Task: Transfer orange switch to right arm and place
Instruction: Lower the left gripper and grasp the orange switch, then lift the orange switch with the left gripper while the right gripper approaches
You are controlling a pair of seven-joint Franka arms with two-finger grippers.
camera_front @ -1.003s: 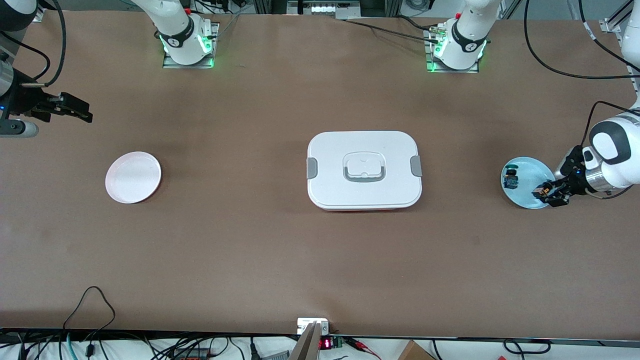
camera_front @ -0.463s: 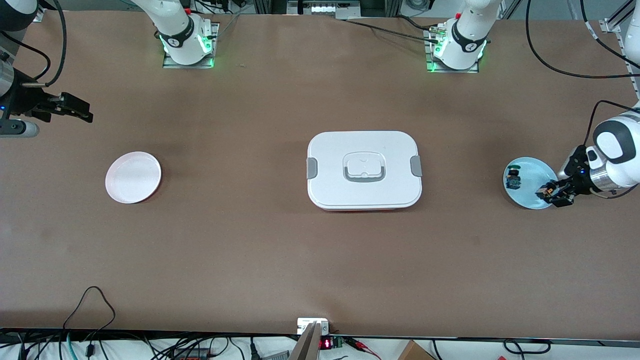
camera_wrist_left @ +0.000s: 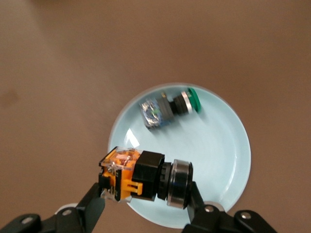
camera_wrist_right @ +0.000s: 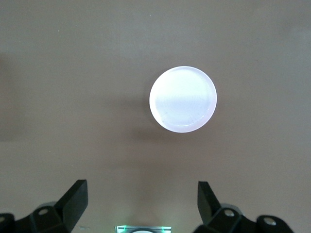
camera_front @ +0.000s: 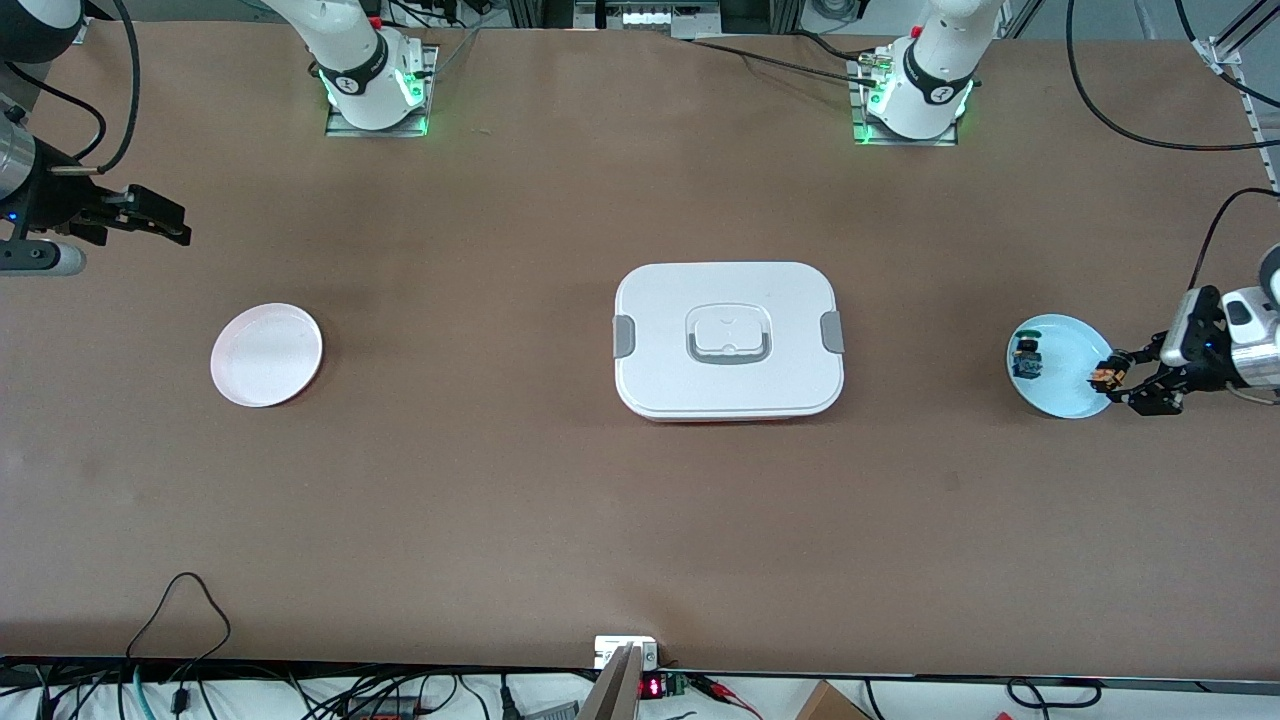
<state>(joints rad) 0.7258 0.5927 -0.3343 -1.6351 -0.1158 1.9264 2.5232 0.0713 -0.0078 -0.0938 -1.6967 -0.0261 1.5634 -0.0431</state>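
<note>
My left gripper (camera_front: pixel 1120 385) is shut on the orange switch (camera_front: pixel 1103 377), a stubby black switch with an orange block and a metal ring, and holds it above the edge of the light blue plate (camera_front: pixel 1070 400). In the left wrist view the orange switch (camera_wrist_left: pixel 146 175) lies crosswise between the fingers (camera_wrist_left: pixel 194 199), over the light blue plate (camera_wrist_left: pixel 223 160). A second switch with blue and green parts (camera_front: pixel 1024 358) lies on that plate; it also shows in the left wrist view (camera_wrist_left: pixel 167 109). My right gripper (camera_front: pixel 165 222) is open and empty, waiting over the table at the right arm's end.
A white plate (camera_front: pixel 266 354) lies toward the right arm's end; it also shows in the right wrist view (camera_wrist_right: pixel 182 99). A white lidded box with grey latches (camera_front: pixel 728 338) sits mid-table. Cables run along the table edge nearest the front camera.
My left gripper has risen with the orange switch. The right arm has barely moved.
</note>
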